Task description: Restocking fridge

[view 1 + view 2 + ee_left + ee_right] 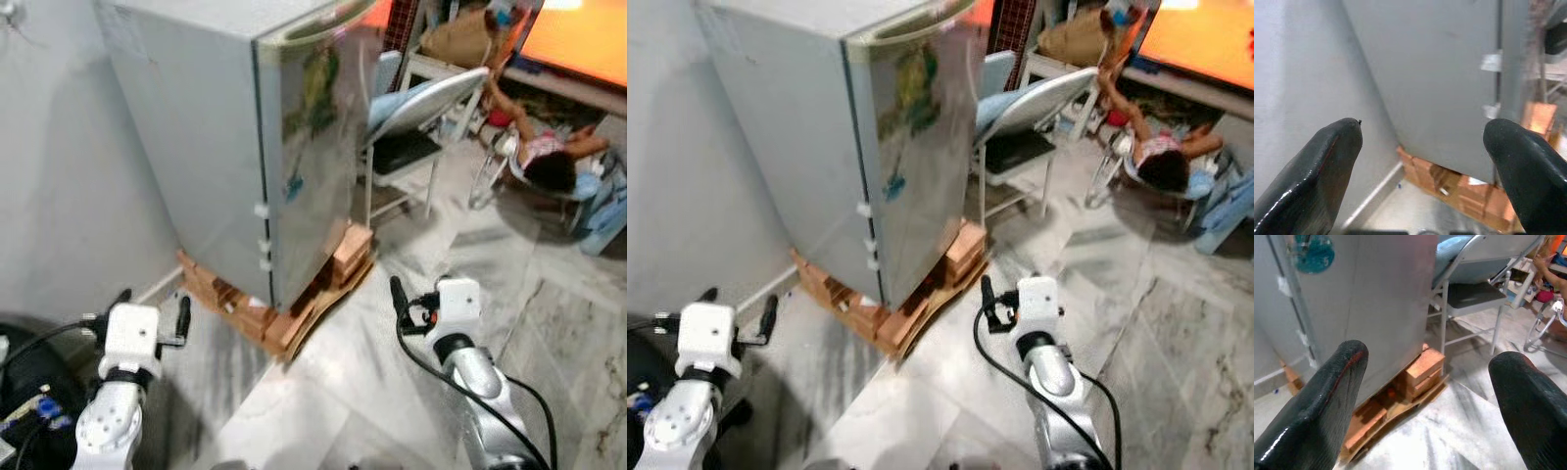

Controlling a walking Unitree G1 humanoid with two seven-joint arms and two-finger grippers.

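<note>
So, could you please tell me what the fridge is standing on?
The fridge stands on stacked orange bricks over flattened cardboard on the marble floor. Bricks show along its front and side edges; whatever supports its middle and back is hidden by its body.

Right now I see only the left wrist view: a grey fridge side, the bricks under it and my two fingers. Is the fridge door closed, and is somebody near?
Observer: The door of the fridge looks closed, and it has stickers on its front.
Operator: And people?
Observer: Yes, a person is low on the floor, past the chair that stands beside the fridge's front.
Operator: Where is my right arm?
Observer: The right gripper is held well above the marble floor, fingers open and holding nothing, facing the fridge.
</note>
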